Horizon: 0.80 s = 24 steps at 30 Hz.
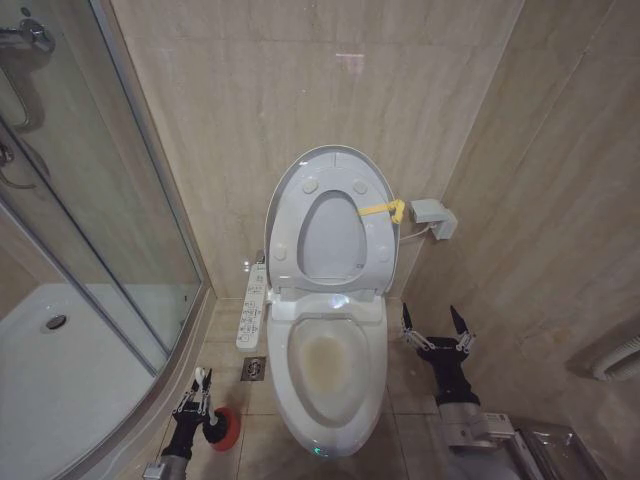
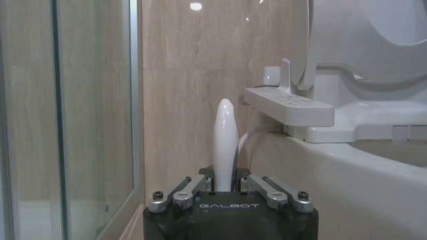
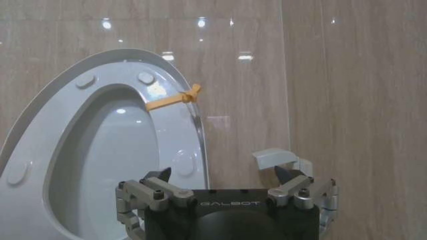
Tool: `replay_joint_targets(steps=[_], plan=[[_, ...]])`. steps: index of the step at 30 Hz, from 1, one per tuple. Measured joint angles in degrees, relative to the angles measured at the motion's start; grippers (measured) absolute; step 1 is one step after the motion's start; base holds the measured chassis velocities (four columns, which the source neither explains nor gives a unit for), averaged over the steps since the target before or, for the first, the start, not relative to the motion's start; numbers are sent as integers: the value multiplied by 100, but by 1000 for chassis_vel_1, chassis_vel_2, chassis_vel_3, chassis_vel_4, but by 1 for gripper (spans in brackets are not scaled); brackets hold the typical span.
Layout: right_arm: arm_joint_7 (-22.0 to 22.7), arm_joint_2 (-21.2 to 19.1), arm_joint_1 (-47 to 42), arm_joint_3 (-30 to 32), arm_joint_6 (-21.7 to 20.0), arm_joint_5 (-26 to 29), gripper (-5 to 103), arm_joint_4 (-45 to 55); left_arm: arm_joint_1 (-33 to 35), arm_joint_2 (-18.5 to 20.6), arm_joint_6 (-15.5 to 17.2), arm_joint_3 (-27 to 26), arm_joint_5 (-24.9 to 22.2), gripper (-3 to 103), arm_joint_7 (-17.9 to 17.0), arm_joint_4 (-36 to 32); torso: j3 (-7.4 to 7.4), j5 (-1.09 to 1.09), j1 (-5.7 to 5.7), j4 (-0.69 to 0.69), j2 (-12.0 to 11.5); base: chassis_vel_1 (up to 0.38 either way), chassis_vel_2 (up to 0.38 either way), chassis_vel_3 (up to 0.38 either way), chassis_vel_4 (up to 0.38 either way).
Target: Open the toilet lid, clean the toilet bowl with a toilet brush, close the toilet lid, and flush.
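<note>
The toilet lid (image 1: 331,153) stands upright against the wall, with the seat ring (image 1: 288,235) raised against it and a yellow strap (image 1: 383,210) at its right edge. Below, the toilet bowl (image 1: 325,365) lies uncovered, its inside yellow-stained. My left gripper (image 1: 203,385) is low at the bowl's left, just above the red holder (image 1: 226,428). In the left wrist view it (image 2: 225,187) is shut on the white handle of the toilet brush (image 2: 225,140); the bristle head is hidden. My right gripper (image 1: 431,320) hangs open to the right of the bowl, facing the lid (image 3: 100,65).
A long white button panel (image 1: 254,305) sticks out on the toilet's left, above a floor drain (image 1: 253,369). The glass shower door (image 1: 110,210) and white tray (image 1: 60,390) close off the left. A small white box (image 1: 435,218) is on the right wall.
</note>
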Motion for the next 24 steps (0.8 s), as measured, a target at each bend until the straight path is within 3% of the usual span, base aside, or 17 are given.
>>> replay_joint_targets(steps=[10, 24], plan=[[0, 0, 0, 0, 0, 0, 100, 0, -208, 11, 1, 46, 5, 19, 84, 99, 0, 0, 0, 0, 0, 0, 0, 0, 0], [0, 0, 0, 0, 0, 0, 100, 0, -733, -11, 1, 233, -14, 19, 383, 1072, 0, 0, 0, 0, 0, 0, 0, 0, 0]])
